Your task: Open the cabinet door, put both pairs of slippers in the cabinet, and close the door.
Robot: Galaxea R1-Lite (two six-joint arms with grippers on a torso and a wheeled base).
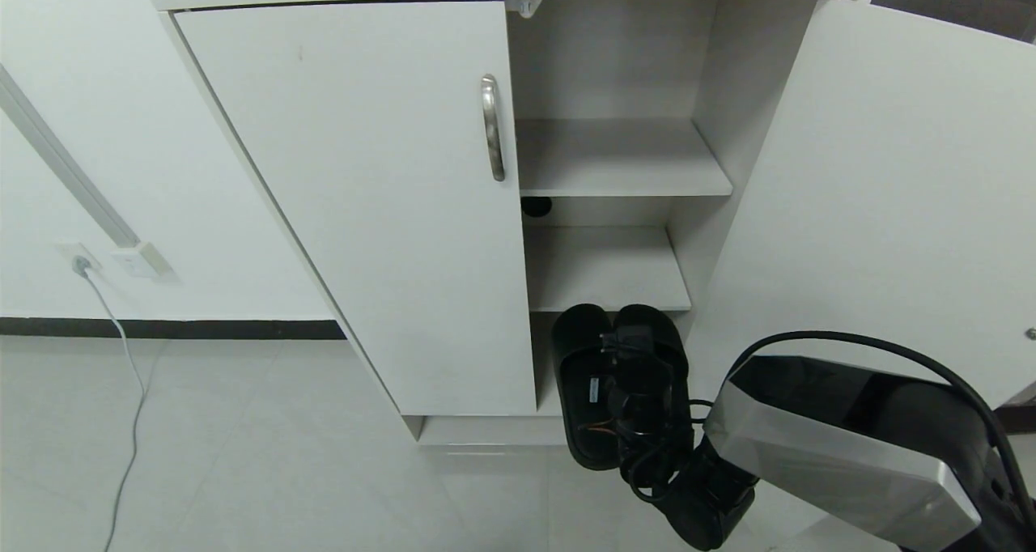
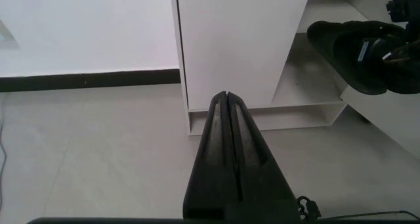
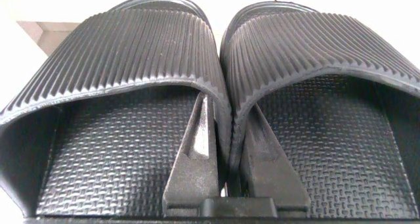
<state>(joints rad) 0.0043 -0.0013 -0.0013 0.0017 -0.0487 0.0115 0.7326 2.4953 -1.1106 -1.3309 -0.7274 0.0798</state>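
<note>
Slippers (image 1: 584,374) (black pair) hang pinched in right gripper (image 3: 228,122) before the cabinet (image 1: 364,212).

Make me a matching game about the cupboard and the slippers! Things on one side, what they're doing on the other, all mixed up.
Things:
1. black slippers
2. left cabinet door
3. right cabinet door
4. left pincer

States:
A. swung wide open
B. squeezed shut on nothing
C. clamped in the right pincer
D. closed, with a metal handle on it

Pairs: 1-C, 2-D, 3-A, 4-B.
</note>
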